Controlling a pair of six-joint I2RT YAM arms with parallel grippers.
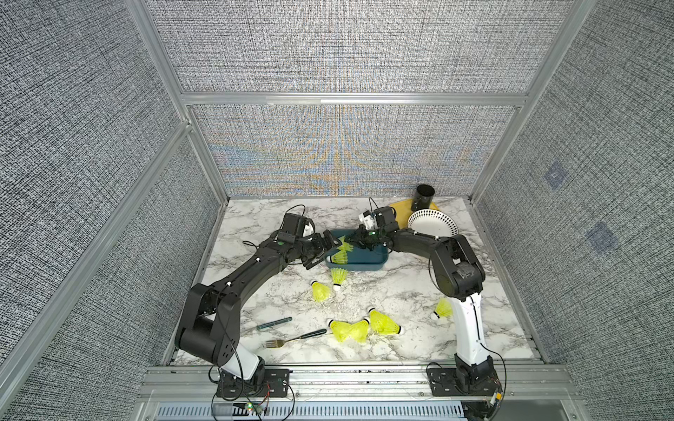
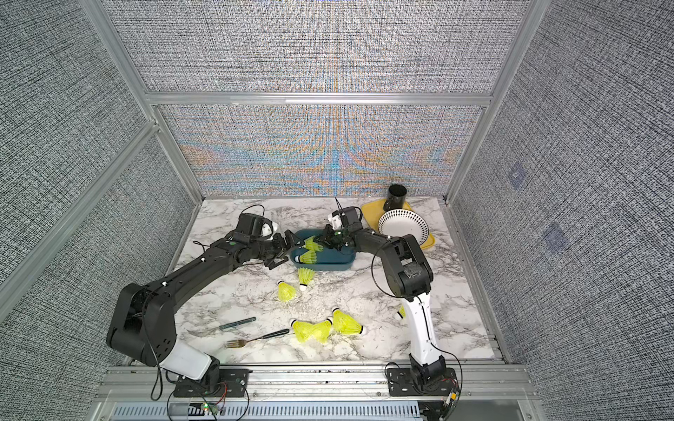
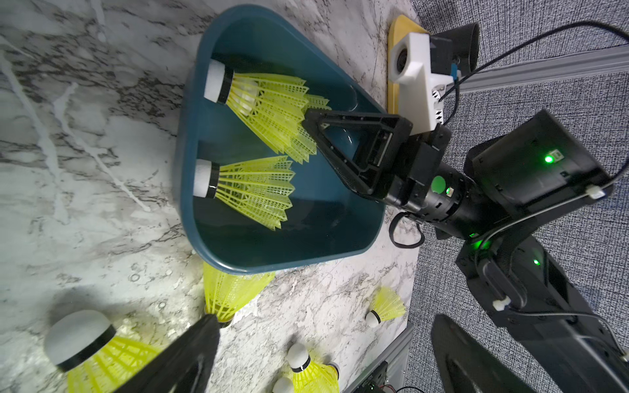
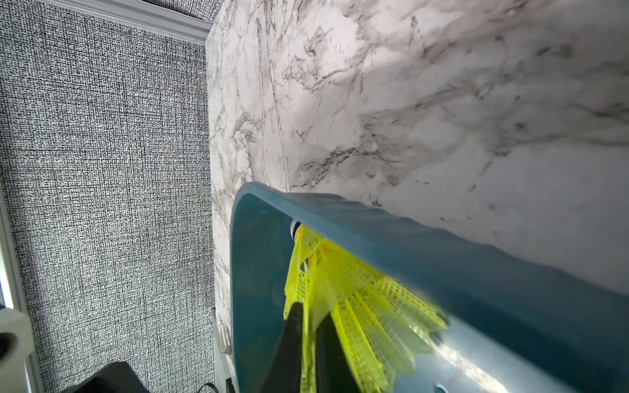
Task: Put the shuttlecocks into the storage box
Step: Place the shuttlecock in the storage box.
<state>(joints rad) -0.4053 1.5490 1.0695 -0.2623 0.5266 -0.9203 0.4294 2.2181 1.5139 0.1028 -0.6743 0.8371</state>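
The dark teal storage box (image 1: 364, 265) (image 2: 328, 266) sits mid-table. Two neon yellow shuttlecocks (image 3: 265, 102) (image 3: 252, 190) lie inside it with their white tips toward the left arm. My right gripper (image 1: 352, 242) (image 4: 311, 313) reaches into the box. Its fingers are shut on the skirt wall of a third shuttlecock (image 4: 340, 282), whose tip points at the box wall (image 4: 442, 265). My left gripper (image 1: 324, 251) (image 3: 326, 320) hovers wide open and empty beside the box's left end. Several more shuttlecocks (image 1: 338, 279) (image 1: 320, 291) (image 1: 381, 322) (image 1: 443, 309) lie on the marble in front.
A fork (image 1: 291, 340) and a teal-handled tool (image 1: 273, 323) lie front left. At the back right are a white dotted bowl (image 1: 432, 224), a yellow tray (image 1: 399, 211) and a black cup (image 1: 425, 197). White shavings litter the table centre.
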